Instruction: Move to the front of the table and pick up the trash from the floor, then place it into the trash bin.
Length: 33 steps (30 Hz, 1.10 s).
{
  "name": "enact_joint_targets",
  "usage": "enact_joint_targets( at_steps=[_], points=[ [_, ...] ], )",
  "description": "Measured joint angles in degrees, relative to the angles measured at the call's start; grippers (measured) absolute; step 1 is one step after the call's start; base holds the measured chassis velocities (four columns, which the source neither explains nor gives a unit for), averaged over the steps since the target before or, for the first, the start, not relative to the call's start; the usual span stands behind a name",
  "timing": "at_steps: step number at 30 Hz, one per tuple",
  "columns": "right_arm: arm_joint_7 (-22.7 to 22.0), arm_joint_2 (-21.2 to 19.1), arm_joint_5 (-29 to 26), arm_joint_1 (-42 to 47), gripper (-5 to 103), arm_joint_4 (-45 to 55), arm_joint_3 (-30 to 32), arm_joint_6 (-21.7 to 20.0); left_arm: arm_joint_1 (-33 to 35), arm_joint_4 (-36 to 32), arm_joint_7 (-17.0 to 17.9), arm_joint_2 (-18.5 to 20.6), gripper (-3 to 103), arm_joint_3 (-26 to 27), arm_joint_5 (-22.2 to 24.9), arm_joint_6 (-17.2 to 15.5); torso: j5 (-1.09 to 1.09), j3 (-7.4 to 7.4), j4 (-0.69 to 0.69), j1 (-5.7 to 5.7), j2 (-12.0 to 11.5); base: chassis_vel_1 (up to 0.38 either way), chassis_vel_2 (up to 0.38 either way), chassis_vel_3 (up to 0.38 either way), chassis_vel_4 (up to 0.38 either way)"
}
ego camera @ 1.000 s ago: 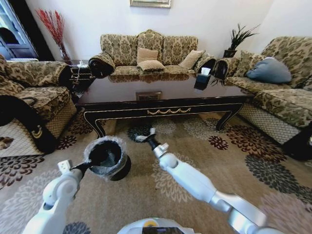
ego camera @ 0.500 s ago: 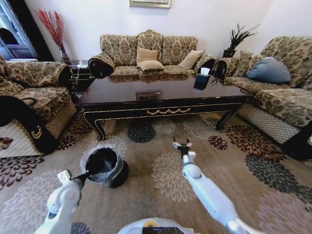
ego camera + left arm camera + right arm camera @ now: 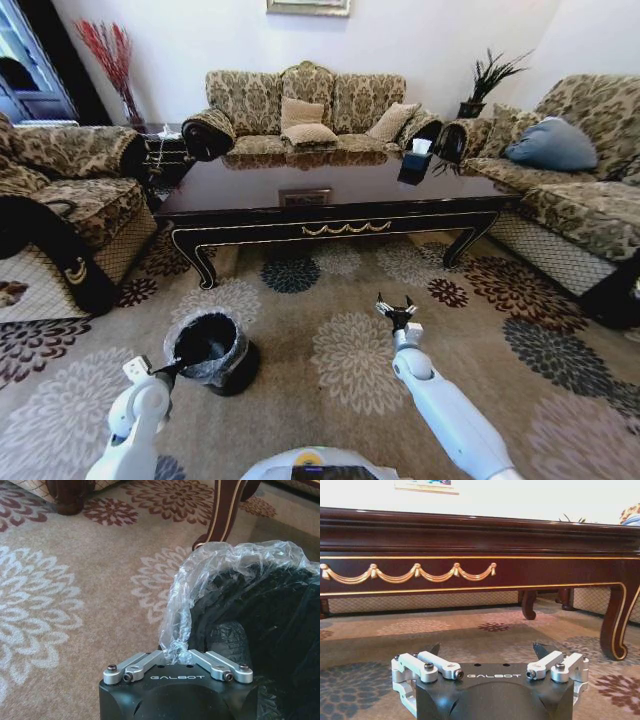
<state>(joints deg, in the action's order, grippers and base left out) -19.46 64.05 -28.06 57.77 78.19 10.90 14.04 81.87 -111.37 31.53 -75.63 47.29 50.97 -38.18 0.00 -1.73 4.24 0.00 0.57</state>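
The trash bin [image 3: 210, 347], black with a crinkled plastic liner, stands on the carpet in front of the table [image 3: 330, 228]. My left gripper [image 3: 182, 363] is shut on the near rim of the bin. In the left wrist view the left gripper [image 3: 175, 655] pinches the liner of the trash bin [image 3: 235, 595]. To the right, my right gripper [image 3: 397, 309] hovers over the carpet, open and holding nothing. From the right wrist, the right gripper [image 3: 487, 651] faces the table [image 3: 470, 540] and its gold-trimmed front edge. The trash is out of view.
Patterned sofas [image 3: 300, 110] surround the table on three sides. A small black tissue box [image 3: 415, 162] sits on the tabletop. A black armrest front is part of the left sofa. Open carpet [image 3: 350, 350] lies between the bin and the right arm.
My right arm has swung away from the bin to the right and drawn back; something white at its tip a second ago is gone. The bin, held by the left gripper, slid slightly nearer.
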Motion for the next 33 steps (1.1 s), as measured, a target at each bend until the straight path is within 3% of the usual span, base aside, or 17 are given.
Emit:
enact_joint_targets(
  at_steps=[6,9,13,15,18,22,23,25,26,28,29,31,33],
  points=[
    [0.2,0.7,0.8,0.1,100,0.7,-0.9,0.2,0.3,-0.2,-0.1,-1.0,7,-0.3,0.5,1.0,0.00,0.00,0.00,0.00,0.0,0.000,0.000,0.000,0.000],
    [0.0,0.7,1.0,0.0,100,1.1,-1.0,0.2,1.0,-2.9,-0.3,-1.0,23,-0.1,1.9,1.2,0.00,0.00,0.00,0.00,0.0,0.000,0.000,0.000,0.000],
    [0.0,0.9,1.4,0.4,100,1.3,-0.7,0.2,1.8,-5.4,-0.3,-0.6,34,0.4,2.0,1.7,0.00,0.00,-0.02,0.00,0.0,0.000,0.000,0.000,0.000],
    [0.0,1.2,1.5,1.2,100,1.9,0.1,0.2,3.4,-9.3,-1.5,0.0,45,1.1,-0.4,3.0,0.00,0.00,-0.01,0.00,0.0,0.000,0.000,0.000,0.000],
    [0.7,1.3,1.7,1.9,100,2.5,0.8,0.5,5.0,-13.5,-2.2,0.3,50,1.8,-1.6,3.4,0.00,0.00,0.00,0.00,0.0,0.000,0.000,0.000,0.000],
    [4.7,0.5,6.9,4.2,100,5.1,2.1,4.0,8.0,-21.1,-3.5,0.1,66,3.1,-5.3,4.2,0.04,0.00,-0.01,0.00,0.0,0.000,0.000,0.000,0.000],
    [5.1,0.0,8.3,4.8,100,5.9,2.3,4.6,9.0,-22.3,-4.6,-0.2,72,3.3,-8.1,5.7,0.02,0.01,-0.01,0.00,0.0,0.000,0.000,0.000,0.000],
    [5.6,-2.4,10.7,7.3,100,10.4,2.8,4.7,12.1,-24.1,-8.8,-1.3,83,3.6,-17.6,12.7,0.00,0.00,0.00,0.00,0.0,0.000,0.000,0.000,0.000],
    [5.6,-2.4,10.7,7.3,100,10.4,2.8,4.7,12.1,-24.1,-8.8,-1.3,83,3.6,-17.6,12.7,0.00,0.00,0.00,0.00,0.0,0.000,0.000,0.000,0.000],
    [5.5,-3.9,9.1,9.1,100,14.5,3.1,3.4,14.9,-24.9,-11.7,-2.3,88,3.8,-21.6,17.3,0.00,0.00,0.00,0.00,0.0,0.000,0.000,0.000,0.000],
    [5.3,-5.3,5.4,11.4,100,19.2,3.7,1.7,18.2,-25.3,-13.5,-3.3,92,3.7,-23.2,21.3,-0.01,0.00,-0.02,0.00,0.0,0.000,0.000,0.000,0.000],
    [5.3,-5.8,4.0,12.5,100,21.3,3.9,1.1,19.6,-25.5,-14.0,-3.8,97,3.7,-23.6,22.8,-0.01,0.01,-0.03,0.00,0.0,0.000,0.000,0.000,0.000],
    [5.3,-7.3,0.9,16.7,100,27.3,5.1,-0.8,23.2,-25.6,-15.5,-5.2,100,3.2,-25.6,26.6,-0.01,0.00,-0.01,0.00,0.0,0.000,0.000,0.000,0.000]
  ],
)
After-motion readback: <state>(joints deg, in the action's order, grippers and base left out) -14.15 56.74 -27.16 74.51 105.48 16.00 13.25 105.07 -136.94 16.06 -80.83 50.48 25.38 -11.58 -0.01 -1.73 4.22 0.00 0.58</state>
